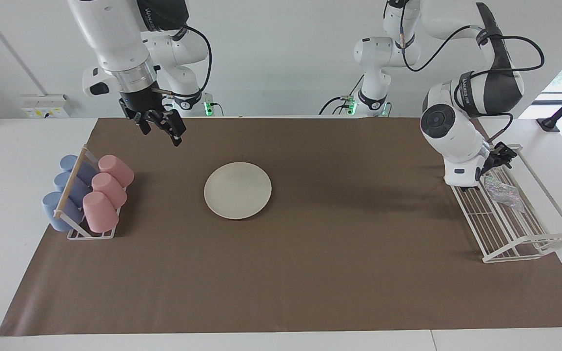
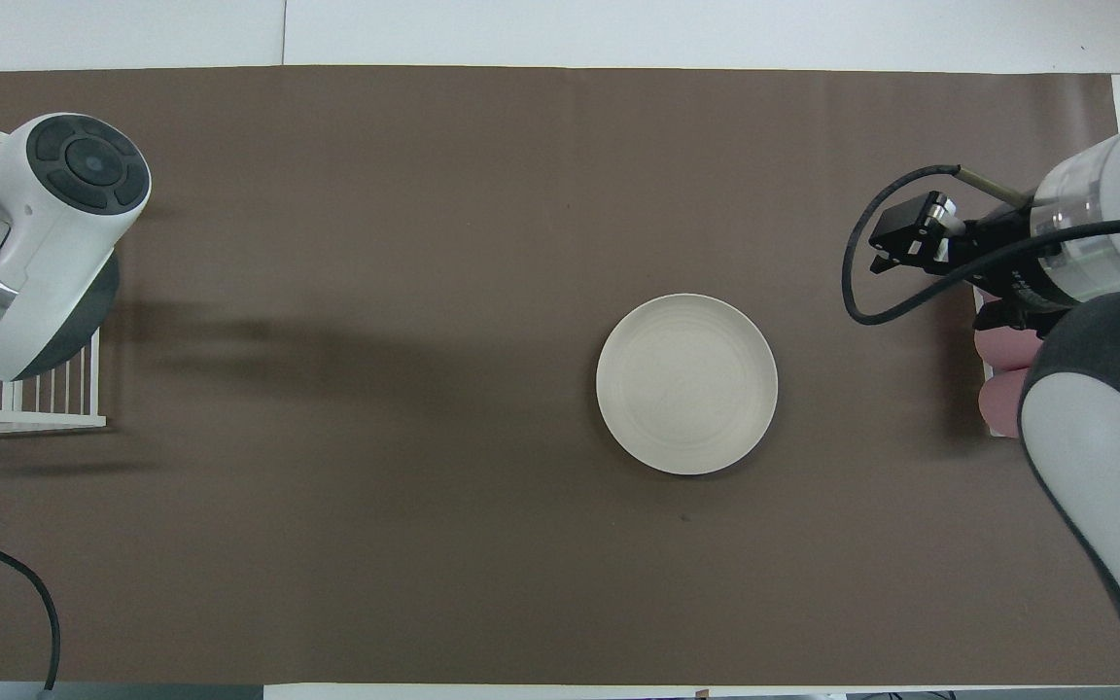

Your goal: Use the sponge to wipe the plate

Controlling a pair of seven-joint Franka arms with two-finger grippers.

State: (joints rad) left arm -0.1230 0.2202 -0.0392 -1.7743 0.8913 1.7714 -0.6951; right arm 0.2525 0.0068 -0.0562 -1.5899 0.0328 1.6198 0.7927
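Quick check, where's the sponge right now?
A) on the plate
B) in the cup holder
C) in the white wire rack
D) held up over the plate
C: the sponge lies in the white wire rack at the left arm's end of the table, with the left end effector close over it; the plate is bare.

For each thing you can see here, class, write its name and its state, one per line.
Plate: flat on the mat, bare.
Sponge: lying in the white rack, not held.
Cups: on their sides in a holder.
Left gripper: open, over the rack.
Right gripper: open, empty, over the mat.
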